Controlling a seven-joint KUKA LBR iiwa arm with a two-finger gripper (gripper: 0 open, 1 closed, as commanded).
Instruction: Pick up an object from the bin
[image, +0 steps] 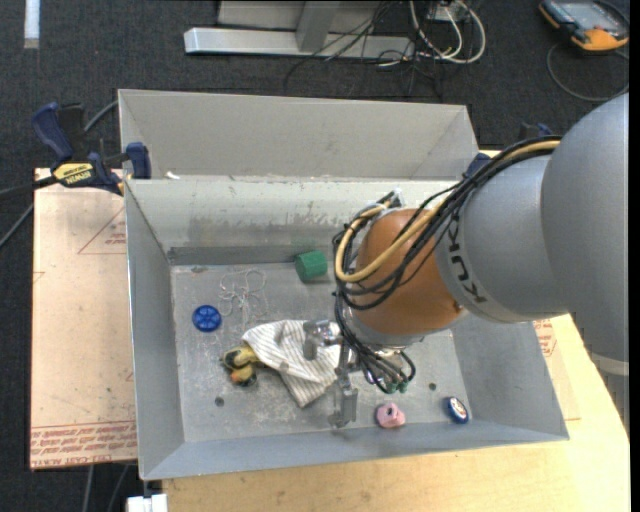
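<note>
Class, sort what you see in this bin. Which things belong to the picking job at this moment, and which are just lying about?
In the job: grey bin; gripper, low over its near middle; crumpled white cloth right beside the gripper, the likeliest pick.

Lying about: green block; blue disc; yellow-and-black thing; pink ring; small blue-and-white thing.

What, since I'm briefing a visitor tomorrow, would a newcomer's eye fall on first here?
The bulky grey arm with its orange wrist cover looms at right, its gripper low beside a crumpled pale cloth mid-bin. Bright bits stand out: a green block by the back wall, a blue disc at left, a pink ring near the front.
</note>
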